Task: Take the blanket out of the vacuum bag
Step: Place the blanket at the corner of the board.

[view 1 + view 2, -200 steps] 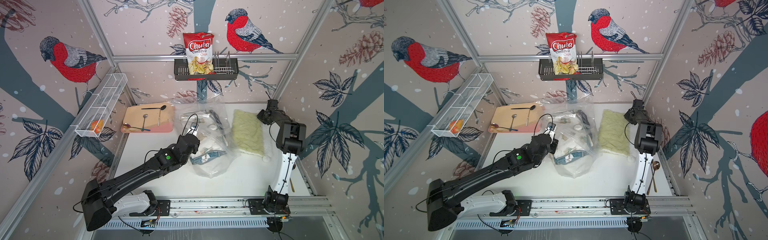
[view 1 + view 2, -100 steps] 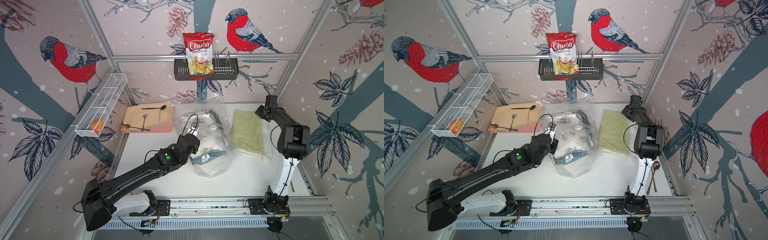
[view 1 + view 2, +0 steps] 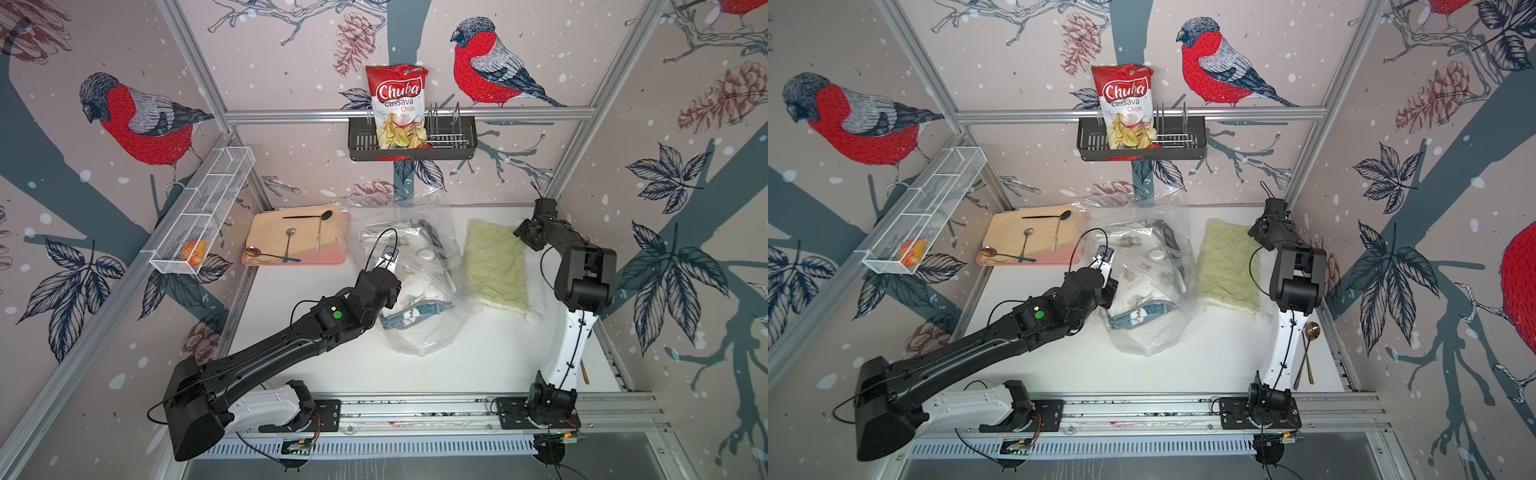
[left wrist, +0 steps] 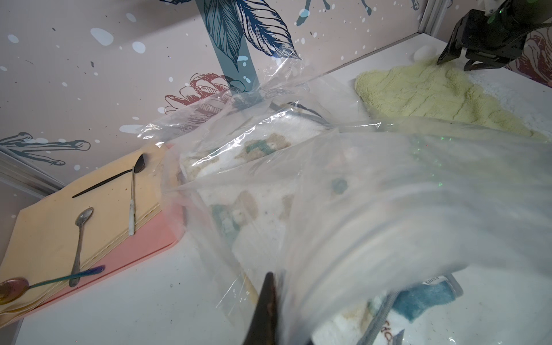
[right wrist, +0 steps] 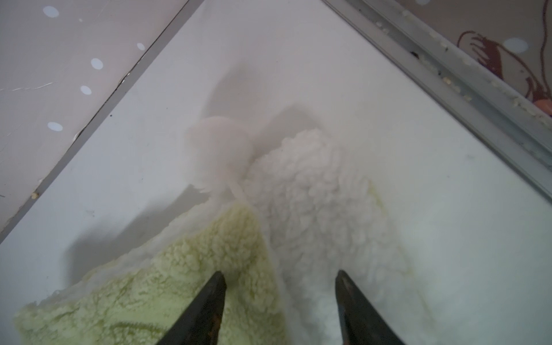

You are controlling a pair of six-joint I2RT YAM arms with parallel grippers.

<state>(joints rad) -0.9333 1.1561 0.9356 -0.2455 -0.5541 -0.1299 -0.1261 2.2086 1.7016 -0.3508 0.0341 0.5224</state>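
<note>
The vacuum bag (image 3: 419,332) lies crumpled mid-table, clear plastic with a white valve cap (image 3: 424,254) and a white-and-blue cloth inside. It appears in both top views, vacuum bag (image 3: 1154,336). The blanket (image 3: 496,266), pale yellow-green fleece with a white underside, lies flat outside the bag to its right, blanket (image 3: 1227,266). My left gripper (image 4: 270,295) is shut on the bag's plastic at its left edge. My right gripper (image 5: 280,277) stands open just above the blanket's far corner (image 5: 298,185), with nothing between its fingers. It also shows as the right gripper (image 3: 521,232).
A pink tray (image 3: 328,259) with a folded beige cloth and several spoons sits at the back left, touching the bag. A white wire basket (image 3: 199,208) hangs on the left wall. A black rack (image 3: 453,143) holds a red chips bag (image 3: 397,108). A spoon (image 3: 1308,345) lies by the right edge.
My right gripper's jaws have opened over the blanket's far corner, staying almost in place. The left arm and the bag have not moved.
</note>
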